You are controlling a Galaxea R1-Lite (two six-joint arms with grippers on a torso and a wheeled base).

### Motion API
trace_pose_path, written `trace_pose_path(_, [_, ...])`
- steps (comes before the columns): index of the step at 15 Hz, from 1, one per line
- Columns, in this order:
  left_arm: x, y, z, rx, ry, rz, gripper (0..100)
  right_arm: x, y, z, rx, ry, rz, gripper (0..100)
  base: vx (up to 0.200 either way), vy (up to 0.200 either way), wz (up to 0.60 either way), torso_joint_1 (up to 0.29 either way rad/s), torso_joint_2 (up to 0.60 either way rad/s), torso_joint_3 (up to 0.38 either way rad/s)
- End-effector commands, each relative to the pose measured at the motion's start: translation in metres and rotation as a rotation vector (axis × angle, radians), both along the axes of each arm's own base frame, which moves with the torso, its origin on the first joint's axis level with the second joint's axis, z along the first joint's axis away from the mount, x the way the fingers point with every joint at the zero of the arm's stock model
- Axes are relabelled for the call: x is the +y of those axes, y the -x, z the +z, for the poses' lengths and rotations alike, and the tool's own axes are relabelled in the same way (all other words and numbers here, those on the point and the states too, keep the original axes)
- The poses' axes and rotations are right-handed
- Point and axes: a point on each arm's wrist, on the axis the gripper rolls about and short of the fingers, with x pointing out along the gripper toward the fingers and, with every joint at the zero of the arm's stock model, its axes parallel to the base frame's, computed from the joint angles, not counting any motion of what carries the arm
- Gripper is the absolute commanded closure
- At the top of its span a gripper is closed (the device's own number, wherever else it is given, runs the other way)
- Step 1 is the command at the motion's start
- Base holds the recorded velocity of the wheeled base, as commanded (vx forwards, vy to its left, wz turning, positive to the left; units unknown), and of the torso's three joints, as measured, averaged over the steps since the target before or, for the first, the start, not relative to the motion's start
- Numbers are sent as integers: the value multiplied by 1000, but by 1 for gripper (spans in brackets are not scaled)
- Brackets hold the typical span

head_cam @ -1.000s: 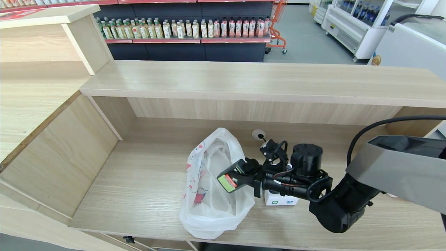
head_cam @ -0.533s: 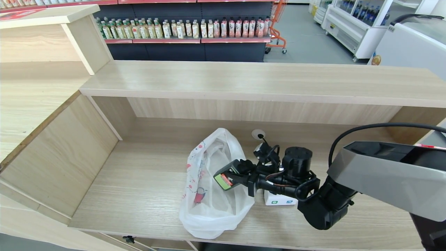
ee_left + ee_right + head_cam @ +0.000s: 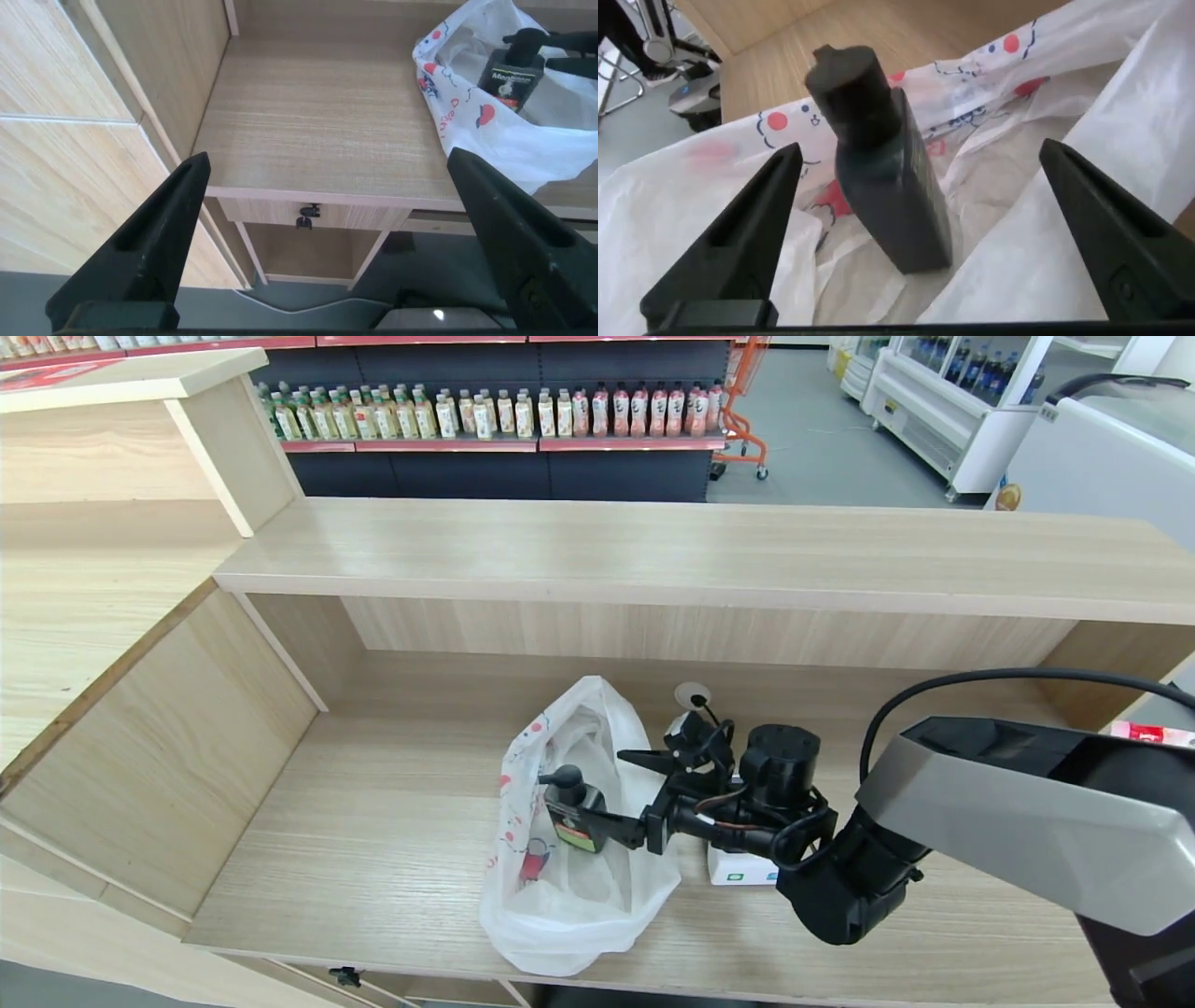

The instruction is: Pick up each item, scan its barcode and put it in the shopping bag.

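Left claw (image 3: 329,161): fingers spread wide, grasping nothing, hanging off the near edge of the worktop (image 3: 373,840). Bag (image 3: 560,905): white plastic with red and blue prints, slumped at the worktop's front middle, mouth open upward. Bottle (image 3: 571,807): dark, with a black pump top and a red and green label, inside the bag's mouth, leaning slightly. Right claw (image 3: 607,786): reaching over the bag from the right, fingers wide apart on either side of the bottle; the right wrist view shows a gap on each side, so it grips nothing. White box (image 3: 738,875): small, just right of the bag, partly under the right arm. Cable hole (image 3: 693,694): round, in the worktop right of the bag's far end. Ledge (image 3: 709,555): raised wooden counter along the back. Shelf (image 3: 495,415): a row of drink bottles, across the aisle beyond.
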Motion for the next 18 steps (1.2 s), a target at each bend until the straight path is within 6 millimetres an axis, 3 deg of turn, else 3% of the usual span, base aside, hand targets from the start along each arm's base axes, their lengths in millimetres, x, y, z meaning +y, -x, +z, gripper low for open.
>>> trace_pose_path(1, [0,0,0,0,0,0,0,-5,-4,24,-59,-39,-16,0,0,0,0,0,0,0])
trace_pose_path(5, [0,0,0,0,1,0,0,-25,-3,75,-124,-115,-53,0,0,0,0,0,0,0])
trace_pose_path(7, [0,0,0,0,1,0,0,-34,12,122,-40,-196,-57,0,0,0,0,0,0,0])
trace_pose_path(10, [0,0,0,0,1,0,0,-60,25,153,-50,-202,-156,0,0,0,0,0,0,0])
trace_pose_path(12, [0,0,0,0,1,0,0,-88,41,173,-84,-193,-211,0,0,0,0,0,0,0])
trace_pose_path(14, [0,0,0,0,4,0,0,-144,65,188,21,-118,-431,0,0,0,0,0,0,0])
trace_pose_path(16, [0,0,0,0,4,0,0,-165,81,193,115,-87,-620,0,0,0,0,0,0,0])
trace_pose_path(18, [0,0,0,0,4,0,0,-200,102,191,240,-137,-852,0,0,0,0,0,0,0])
